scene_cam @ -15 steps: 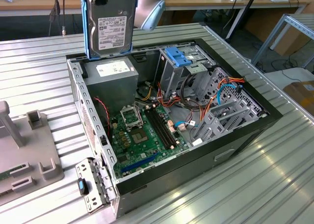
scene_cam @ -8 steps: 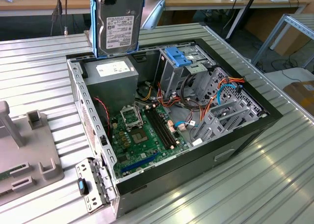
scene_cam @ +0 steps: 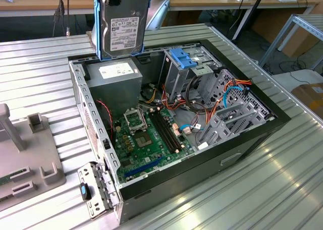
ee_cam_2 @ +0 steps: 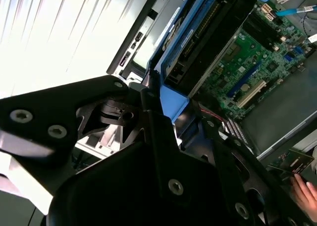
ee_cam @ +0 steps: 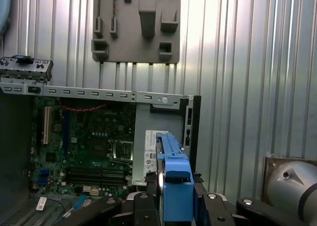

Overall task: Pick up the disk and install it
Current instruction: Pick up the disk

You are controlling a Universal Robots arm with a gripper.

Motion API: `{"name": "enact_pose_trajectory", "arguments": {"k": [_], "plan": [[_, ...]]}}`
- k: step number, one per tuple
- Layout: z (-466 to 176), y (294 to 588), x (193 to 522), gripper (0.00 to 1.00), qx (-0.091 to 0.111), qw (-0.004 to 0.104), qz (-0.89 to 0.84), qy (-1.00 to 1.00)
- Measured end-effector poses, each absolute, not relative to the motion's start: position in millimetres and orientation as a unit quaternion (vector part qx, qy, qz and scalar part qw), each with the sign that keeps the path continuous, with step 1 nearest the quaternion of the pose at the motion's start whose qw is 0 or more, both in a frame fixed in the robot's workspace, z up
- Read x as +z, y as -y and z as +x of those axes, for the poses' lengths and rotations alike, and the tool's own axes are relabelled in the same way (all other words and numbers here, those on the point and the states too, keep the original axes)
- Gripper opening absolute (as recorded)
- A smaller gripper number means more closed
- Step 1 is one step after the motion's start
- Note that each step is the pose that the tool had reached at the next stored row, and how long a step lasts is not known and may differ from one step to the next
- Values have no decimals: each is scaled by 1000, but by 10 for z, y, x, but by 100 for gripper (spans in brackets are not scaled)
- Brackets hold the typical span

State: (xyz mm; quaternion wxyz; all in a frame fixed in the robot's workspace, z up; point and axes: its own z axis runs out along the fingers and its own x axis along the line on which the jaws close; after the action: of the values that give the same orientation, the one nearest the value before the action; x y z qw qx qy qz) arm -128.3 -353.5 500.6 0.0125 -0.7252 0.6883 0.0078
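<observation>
The open computer case (scene_cam: 96,134) lies on the tabletop (scene_cam: 40,68). Above its power-supply corner, the disk (scene_cam: 123,25) hangs upright, the fingers (ee_cam_2: 154,127) clamped on its blue bracket edge, likely so it clears the case walls.

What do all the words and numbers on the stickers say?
White label on the disk: there is print, but it is too small to read.
White label on the power supply: there is print, but it is too blurred to read.
No other print in these pictures can be read.
</observation>
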Motion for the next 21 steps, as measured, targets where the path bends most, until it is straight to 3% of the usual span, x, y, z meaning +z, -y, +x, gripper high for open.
{"name": "enact_pose_trajectory", "arguments": {"k": [21], "plan": [[-1152, 3644, 5007, 36, 8, 13, -725, -688]]}}
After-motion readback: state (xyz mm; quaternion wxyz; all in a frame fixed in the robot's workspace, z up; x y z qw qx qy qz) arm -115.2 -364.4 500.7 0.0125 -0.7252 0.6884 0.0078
